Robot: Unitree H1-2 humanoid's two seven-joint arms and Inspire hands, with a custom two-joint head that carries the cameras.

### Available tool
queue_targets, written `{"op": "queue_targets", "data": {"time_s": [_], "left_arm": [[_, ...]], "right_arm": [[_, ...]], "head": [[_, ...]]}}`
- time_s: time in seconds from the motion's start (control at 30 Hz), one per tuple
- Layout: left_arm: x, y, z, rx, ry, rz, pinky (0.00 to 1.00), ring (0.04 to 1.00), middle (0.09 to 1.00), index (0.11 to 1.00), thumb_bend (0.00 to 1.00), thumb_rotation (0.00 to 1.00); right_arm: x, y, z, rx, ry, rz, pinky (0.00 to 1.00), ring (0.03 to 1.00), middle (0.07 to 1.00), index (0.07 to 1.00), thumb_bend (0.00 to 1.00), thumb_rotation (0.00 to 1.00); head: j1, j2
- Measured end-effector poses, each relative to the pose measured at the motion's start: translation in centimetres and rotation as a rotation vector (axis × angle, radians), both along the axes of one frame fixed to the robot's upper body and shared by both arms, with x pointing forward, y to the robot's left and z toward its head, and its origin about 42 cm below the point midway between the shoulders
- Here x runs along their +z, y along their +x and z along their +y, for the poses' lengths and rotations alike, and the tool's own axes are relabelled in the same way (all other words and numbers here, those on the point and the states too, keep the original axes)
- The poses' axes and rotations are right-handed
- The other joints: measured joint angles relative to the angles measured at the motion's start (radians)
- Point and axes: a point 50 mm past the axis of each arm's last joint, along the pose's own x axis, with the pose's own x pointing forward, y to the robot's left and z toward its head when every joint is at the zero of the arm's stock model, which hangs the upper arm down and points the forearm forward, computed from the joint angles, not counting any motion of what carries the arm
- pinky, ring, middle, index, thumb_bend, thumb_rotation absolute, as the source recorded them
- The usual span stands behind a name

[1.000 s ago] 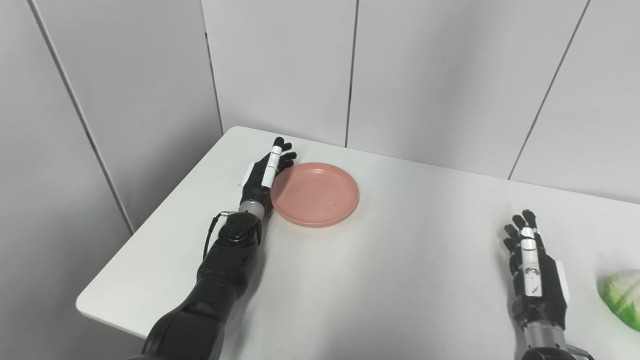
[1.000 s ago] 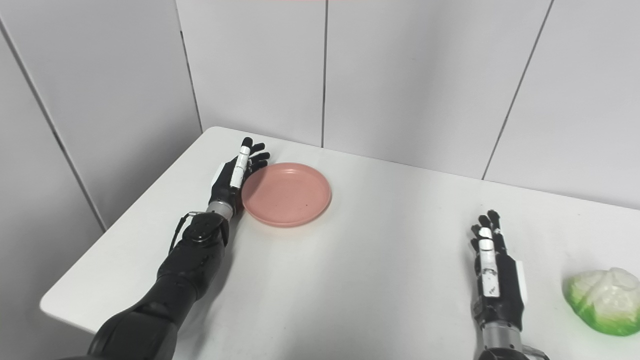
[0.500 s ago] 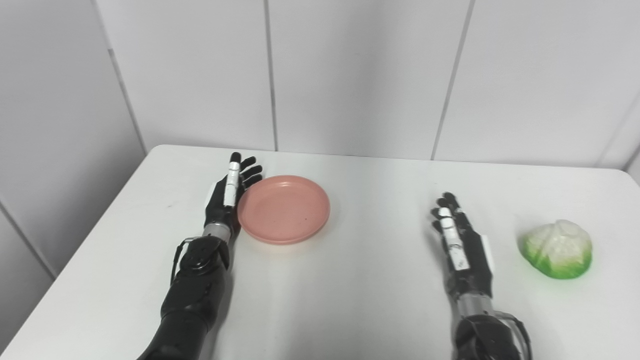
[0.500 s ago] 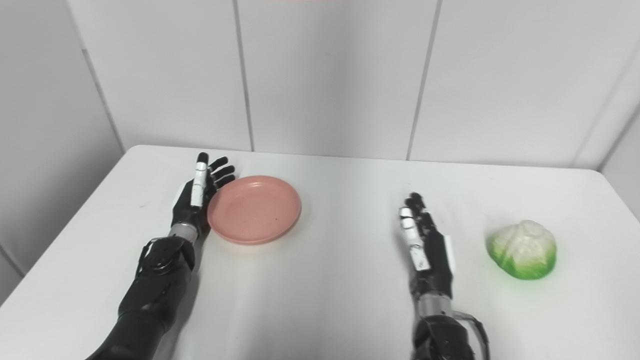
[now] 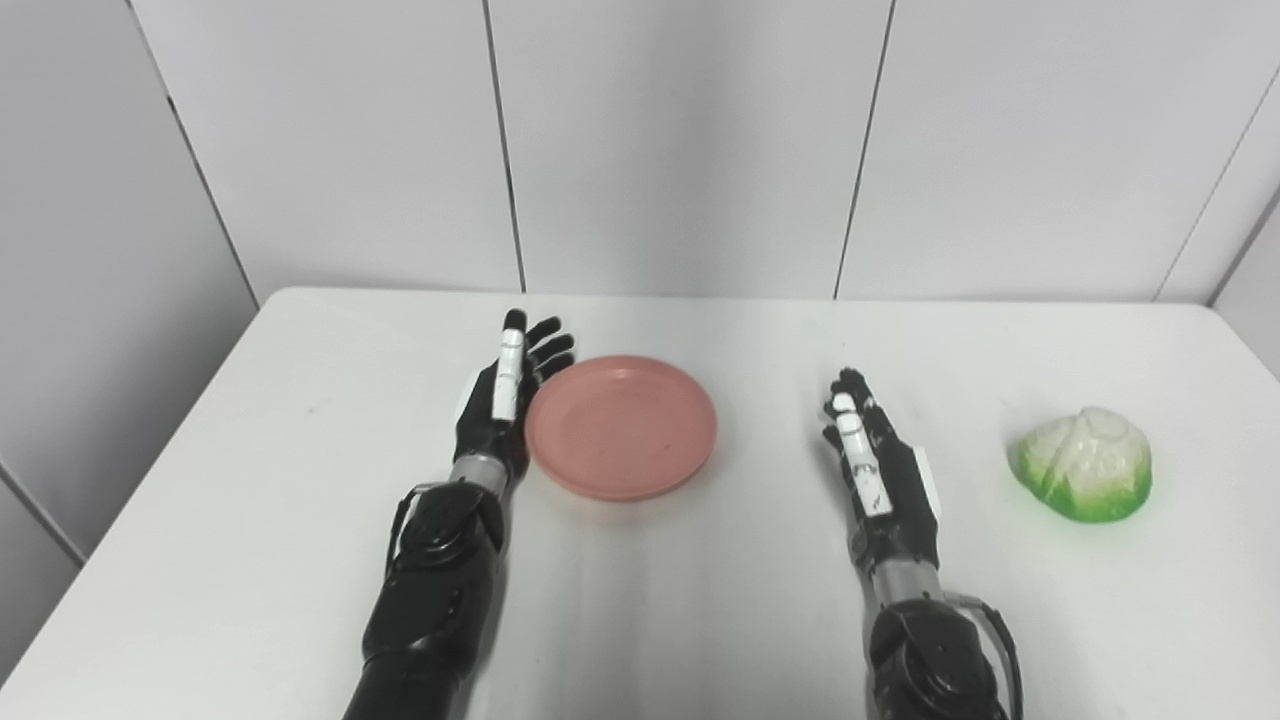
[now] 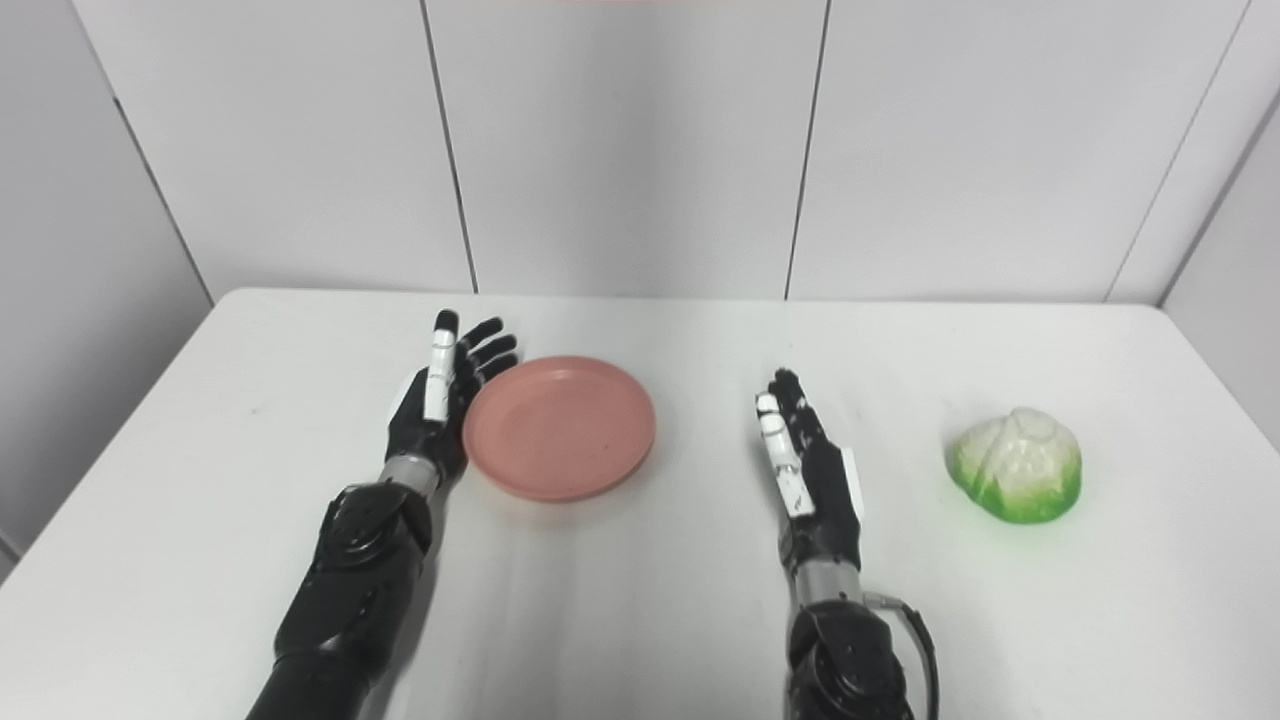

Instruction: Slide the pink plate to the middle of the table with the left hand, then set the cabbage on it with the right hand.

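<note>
A round pink plate (image 5: 622, 427) lies flat on the white table (image 5: 250, 470), a little left of centre. My left hand (image 5: 503, 398) stands on edge against the plate's left rim, fingers apart and holding nothing. A green and white cabbage (image 5: 1085, 463) sits at the right side of the table. My right hand (image 5: 880, 465) rests between plate and cabbage, open and empty, a short way from both.
Grey wall panels (image 5: 680, 140) rise close behind the table's far edge. The table's left edge drops off well to the left of my left forearm.
The camera has swung right, so more of the table and the cabbage now show. Relative to the table, the left hand and plate have moved right toward the middle.
</note>
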Motion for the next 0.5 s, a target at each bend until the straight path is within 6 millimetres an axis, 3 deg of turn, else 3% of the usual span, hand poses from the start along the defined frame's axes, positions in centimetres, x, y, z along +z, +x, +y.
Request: {"op": "queue_targets", "data": {"time_s": [0.23, 0.4, 0.5], "left_arm": [[-0.2, -0.2, -2.6, -0.048, -0.031, 0.0, 0.84, 0.85, 0.827, 0.806, 0.86, 1.0], [-0.6, 0.0, -3.9, -0.069, -0.035, 0.001, 0.81, 0.828, 0.822, 0.816, 0.87, 1.0], [-0.7, -0.1, -4.6, -0.079, -0.023, -0.002, 0.82, 0.828, 0.817, 0.809, 0.87, 1.0]], "right_arm": [[0.0, 0.0, 0.2, 0.006, -0.02, 0.002, 0.94, 0.928, 0.941, 0.933, 0.64, 0.82], [0.0, 0.0, 0.0, -0.001, -0.016, 0.004, 0.93, 0.92, 0.927, 0.912, 0.64, 0.79], [0.0, 0.0, -0.1, -0.006, -0.021, 0.003, 0.93, 0.927, 0.94, 0.934, 0.66, 0.84]], "head": [[-0.02, 0.006], [-0.014, 0.012], [-0.012, 0.014]]}}
